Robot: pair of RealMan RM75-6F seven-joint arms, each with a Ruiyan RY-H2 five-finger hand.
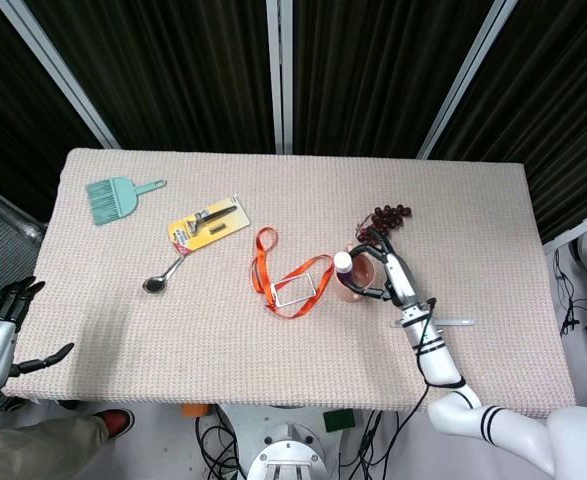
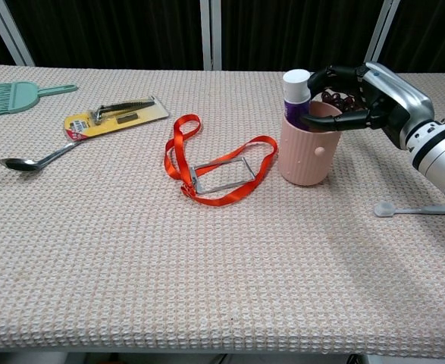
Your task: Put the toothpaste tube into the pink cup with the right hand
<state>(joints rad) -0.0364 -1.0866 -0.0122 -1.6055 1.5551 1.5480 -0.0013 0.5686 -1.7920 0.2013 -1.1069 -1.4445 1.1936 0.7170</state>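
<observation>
The toothpaste tube (image 2: 296, 91) looks light and squishy, standing cap-up in the pink cup (image 2: 307, 150). The cap end is probably the firmest place to grab. Can't tell if the right hand (image 2: 366, 95), fingers curled at the rim, pinches it.

I see the desk (image 1: 273, 390) covered edge to edge in a beige waffle-weave cloth. Behind its far edge hang black pleated curtains (image 1: 183, 70), split by pale metal struts (image 1: 279, 75), one upright at the middle and slanted ones to either side. Below the desk's near edge I make out grey floor (image 1: 173, 440) with loose cables (image 1: 578, 305) trailing off past the right end.
</observation>
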